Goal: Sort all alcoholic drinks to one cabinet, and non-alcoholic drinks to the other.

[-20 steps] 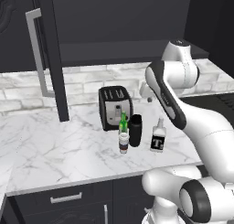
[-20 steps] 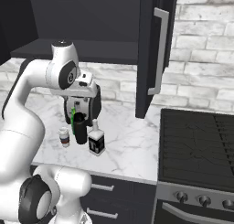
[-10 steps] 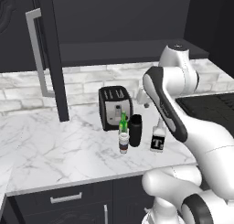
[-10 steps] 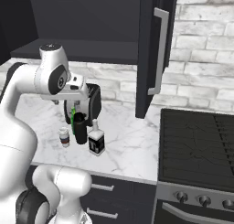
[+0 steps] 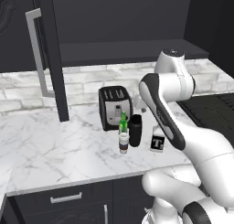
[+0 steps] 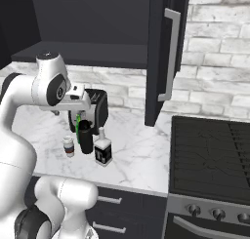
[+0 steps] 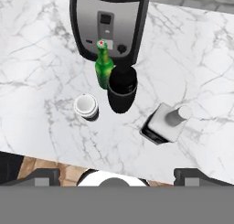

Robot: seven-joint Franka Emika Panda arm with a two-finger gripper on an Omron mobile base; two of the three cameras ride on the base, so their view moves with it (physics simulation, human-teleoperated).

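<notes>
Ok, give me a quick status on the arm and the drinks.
Gripper open, above the counter, holding nothing. Beer bottle, black flask, coffee cup and squat bottle clustered before the toaster. Nothing sorted yet.

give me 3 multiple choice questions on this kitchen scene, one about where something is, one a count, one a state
1. Where does the green beer bottle stand?
A. right in front of the toaster
B. on the stove
C. on the cabinet shelf

2. How many drink containers stand on the counter?
A. two
B. four
C. six

3. How is the gripper?
A. shut on the black flask
B. open, holding nothing
C. shut on the coffee cup

Answers:
1. A, its base stands just short of the toaster front.
2. B, beer bottle, flask, cup and pale bottle.
3. B, the fingertips stand wide apart above the drinks.
</notes>
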